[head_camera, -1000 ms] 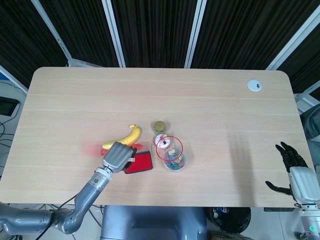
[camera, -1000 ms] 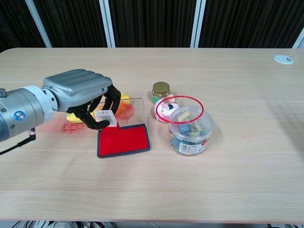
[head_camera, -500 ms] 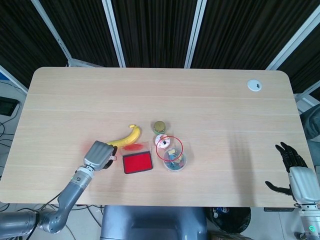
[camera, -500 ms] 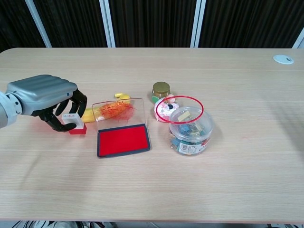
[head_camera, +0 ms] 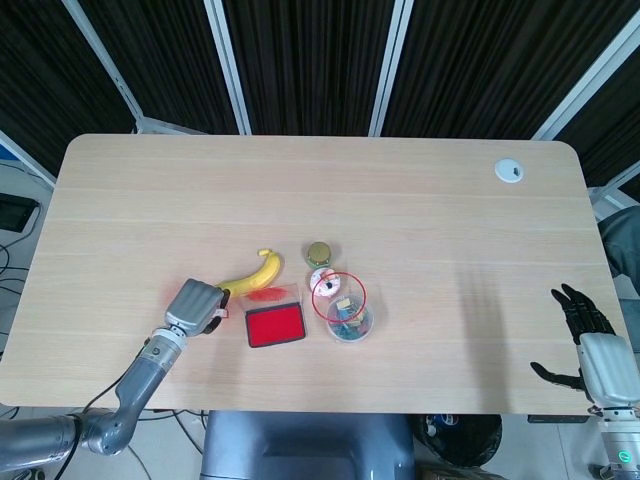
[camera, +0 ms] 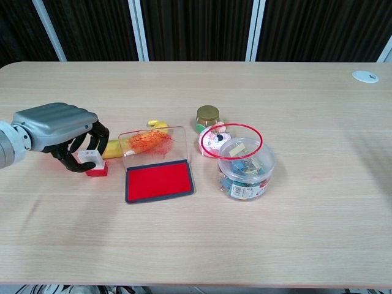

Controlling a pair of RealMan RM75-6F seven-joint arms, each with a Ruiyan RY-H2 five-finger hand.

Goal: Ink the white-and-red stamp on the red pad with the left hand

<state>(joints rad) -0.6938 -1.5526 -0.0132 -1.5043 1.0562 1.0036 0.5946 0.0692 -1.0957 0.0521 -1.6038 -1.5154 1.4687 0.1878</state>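
Observation:
The white-and-red stamp [camera: 92, 162] stands on the table just left of the red ink pad [camera: 159, 179], red base down. My left hand [camera: 58, 125] curls over it from the left and grips its white top between the fingers [camera: 73, 160]. In the head view the left hand [head_camera: 195, 304] hides most of the stamp beside the red pad [head_camera: 275, 325]. The pad's clear lid [camera: 153, 141] stands open behind it, smeared with red ink. My right hand [head_camera: 586, 342] hangs off the table's front right corner, fingers spread and empty.
A banana [camera: 133, 143] lies behind the pad's lid. Right of the pad are a clear tub of clips [camera: 245, 169], a red ring [camera: 231, 141], a tape roll [camera: 212, 140] and a small gold-lidded jar [camera: 208, 115]. A white grommet [camera: 365, 76] sits far right.
My left hand has carried the stamp leftward off the pad's upper left corner and lowered it onto the table left of the pad. The right hand has not moved.

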